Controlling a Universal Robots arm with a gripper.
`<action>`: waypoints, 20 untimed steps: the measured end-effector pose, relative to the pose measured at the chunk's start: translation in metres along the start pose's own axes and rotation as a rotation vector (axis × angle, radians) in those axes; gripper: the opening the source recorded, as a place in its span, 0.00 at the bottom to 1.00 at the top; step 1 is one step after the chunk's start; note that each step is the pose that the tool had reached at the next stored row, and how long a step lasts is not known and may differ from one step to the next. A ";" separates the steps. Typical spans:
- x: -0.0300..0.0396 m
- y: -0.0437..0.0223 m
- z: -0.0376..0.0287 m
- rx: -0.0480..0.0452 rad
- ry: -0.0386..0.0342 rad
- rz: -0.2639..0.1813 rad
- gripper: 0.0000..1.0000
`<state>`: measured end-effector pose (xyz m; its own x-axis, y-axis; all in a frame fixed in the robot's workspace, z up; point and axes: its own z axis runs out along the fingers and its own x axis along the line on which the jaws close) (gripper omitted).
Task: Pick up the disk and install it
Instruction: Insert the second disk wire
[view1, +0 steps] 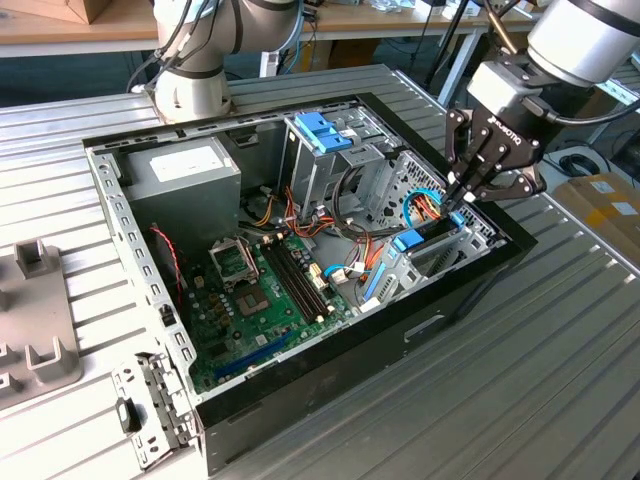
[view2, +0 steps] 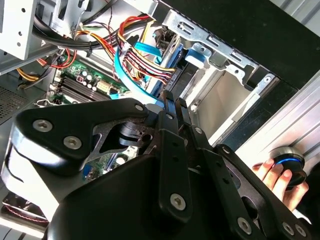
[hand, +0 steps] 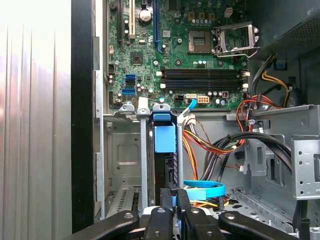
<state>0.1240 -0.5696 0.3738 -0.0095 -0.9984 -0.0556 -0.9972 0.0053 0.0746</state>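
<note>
Open computer case lies on a ribbed metal table. Inside — green motherboard, grey power supply in one corner, red, yellow and orange cables. A grey fixture sits at the exterior view's left — apart from the case.

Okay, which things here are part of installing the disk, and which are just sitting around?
Job in hand:
- disk, standing in its bay
- gripper, fingers closed on the disk's end
- computer case

Just there:
- power supply box
- grey fixture
- a hand on a knob
</note>
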 end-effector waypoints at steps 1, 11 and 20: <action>0.0002 0.0000 0.0002 0.0000 0.0000 0.000 0.16; 0.0021 -0.0002 0.0026 0.0000 0.0001 0.000 0.16; 0.0026 -0.0001 0.0092 0.0000 0.0001 0.000 0.16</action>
<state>0.1233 -0.5717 0.3645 -0.0095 -0.9984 -0.0554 -0.9972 0.0054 0.0746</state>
